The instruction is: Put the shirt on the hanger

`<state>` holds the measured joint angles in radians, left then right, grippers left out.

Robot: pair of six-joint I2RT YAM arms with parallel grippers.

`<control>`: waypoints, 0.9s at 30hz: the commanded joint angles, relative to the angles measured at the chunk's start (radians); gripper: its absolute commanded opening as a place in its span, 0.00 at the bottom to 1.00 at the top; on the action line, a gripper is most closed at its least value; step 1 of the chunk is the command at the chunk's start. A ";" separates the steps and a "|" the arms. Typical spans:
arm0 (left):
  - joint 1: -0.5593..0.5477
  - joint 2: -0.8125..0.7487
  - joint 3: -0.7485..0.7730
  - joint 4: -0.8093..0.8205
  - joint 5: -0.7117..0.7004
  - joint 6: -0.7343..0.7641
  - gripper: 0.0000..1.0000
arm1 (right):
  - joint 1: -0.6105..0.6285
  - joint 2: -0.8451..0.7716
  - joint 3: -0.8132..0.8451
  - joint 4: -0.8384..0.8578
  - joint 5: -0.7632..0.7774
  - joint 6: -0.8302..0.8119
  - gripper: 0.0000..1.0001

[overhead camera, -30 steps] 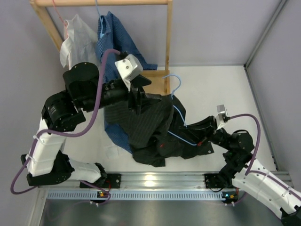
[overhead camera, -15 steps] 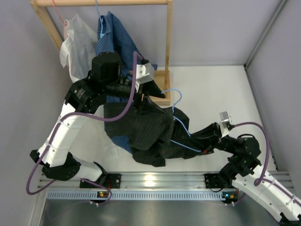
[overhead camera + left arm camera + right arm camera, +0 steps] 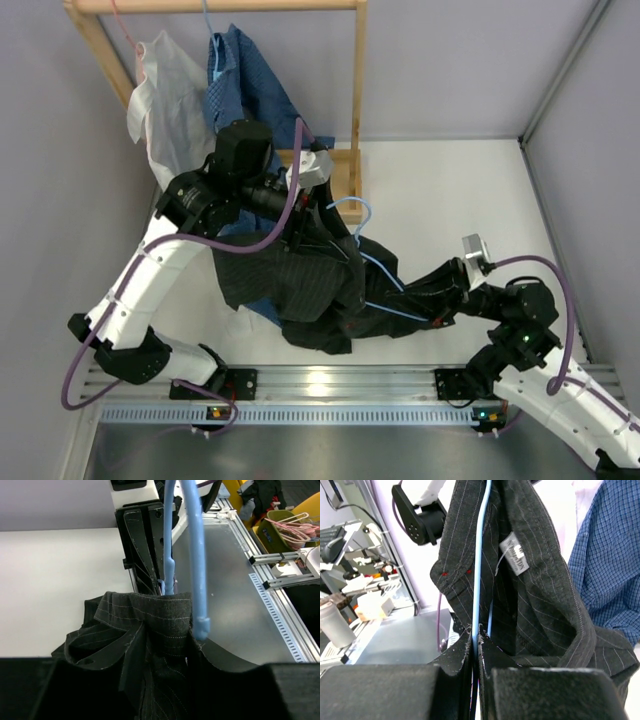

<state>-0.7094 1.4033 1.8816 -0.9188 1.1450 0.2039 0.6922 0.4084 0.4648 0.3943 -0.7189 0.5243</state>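
The shirt lay limp, half-draped over the hanger, lower folds heaped on the tabletop. The left end effector was closing on bunched cloth below the hook; the right end effector pinched the bare wire. Soft cloth would likely slip on thin wire; shoulder seams seemed the best holds.

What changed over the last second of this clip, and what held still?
The left arm swung its elbow in and lowered its gripper. The left gripper, closing on the shirt, carried the collar end slightly right. The hanger hook slid left and nearer the arm bases. Nothing was released. The right gripper stayed clamped on the hanger, and the hung blue shirt did not move.
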 commanded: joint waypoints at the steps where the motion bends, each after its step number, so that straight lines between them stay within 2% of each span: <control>1: 0.004 -0.018 -0.015 0.037 0.077 0.008 0.40 | 0.012 0.029 0.078 0.057 -0.019 -0.037 0.00; 2: 0.004 -0.018 -0.015 0.037 0.090 0.011 0.31 | 0.010 0.036 0.083 0.063 -0.022 -0.040 0.00; 3: 0.004 -0.020 -0.015 0.037 0.091 0.014 0.27 | 0.013 0.047 0.089 0.066 -0.025 -0.041 0.00; 4: 0.004 -0.023 -0.018 0.035 0.093 0.020 0.10 | 0.012 0.050 0.092 0.064 -0.024 -0.047 0.00; 5: 0.004 -0.029 -0.019 0.037 0.088 0.023 0.03 | 0.012 0.050 0.098 0.058 -0.021 -0.053 0.00; 6: 0.004 -0.033 -0.021 0.035 0.082 0.026 0.00 | 0.012 0.047 0.100 0.046 -0.014 -0.061 0.00; 10: 0.004 -0.061 -0.035 0.037 0.067 0.040 0.00 | 0.012 0.023 0.106 -0.021 0.044 -0.104 0.00; 11: 0.004 -0.069 -0.035 0.037 0.059 0.040 0.00 | 0.012 0.017 0.107 -0.038 0.056 -0.110 0.03; 12: 0.004 -0.073 -0.033 0.037 0.038 0.038 0.00 | 0.012 0.001 0.110 -0.099 0.073 -0.122 0.14; 13: 0.004 -0.076 -0.029 0.037 0.016 0.028 0.00 | 0.013 -0.005 0.118 -0.151 0.119 -0.162 0.48; 14: 0.004 -0.081 -0.019 0.035 -0.019 0.020 0.00 | 0.013 -0.013 0.144 -0.216 0.154 -0.185 0.62; 15: 0.004 -0.089 -0.013 0.035 -0.098 0.009 0.00 | 0.010 -0.032 0.156 -0.356 0.204 -0.204 0.71; 16: 0.004 -0.093 -0.009 0.034 -0.144 -0.020 0.00 | 0.012 -0.049 0.163 -0.406 0.302 -0.211 0.75; 18: 0.004 -0.115 -0.012 0.067 -0.241 -0.066 0.00 | 0.012 -0.127 0.150 -0.525 0.387 -0.204 0.77; 19: 0.004 -0.122 -0.016 0.080 -0.339 -0.102 0.00 | 0.012 -0.152 0.144 -0.554 0.453 -0.184 0.79; 22: 0.004 -0.164 -0.067 0.168 -0.531 -0.199 0.00 | 0.012 -0.236 0.123 -0.620 0.503 -0.118 0.78; 25: 0.004 -0.199 -0.143 0.271 -0.586 -0.308 0.00 | 0.012 -0.240 0.086 -0.600 0.446 -0.034 0.73; 27: 0.004 -0.239 -0.185 0.326 -0.634 -0.356 0.00 | 0.012 -0.212 0.034 -0.494 0.411 0.025 0.71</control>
<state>-0.7048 1.2190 1.7370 -0.7700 0.6525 -0.0177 0.6975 0.1650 0.5568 -0.1139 -0.3069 0.4438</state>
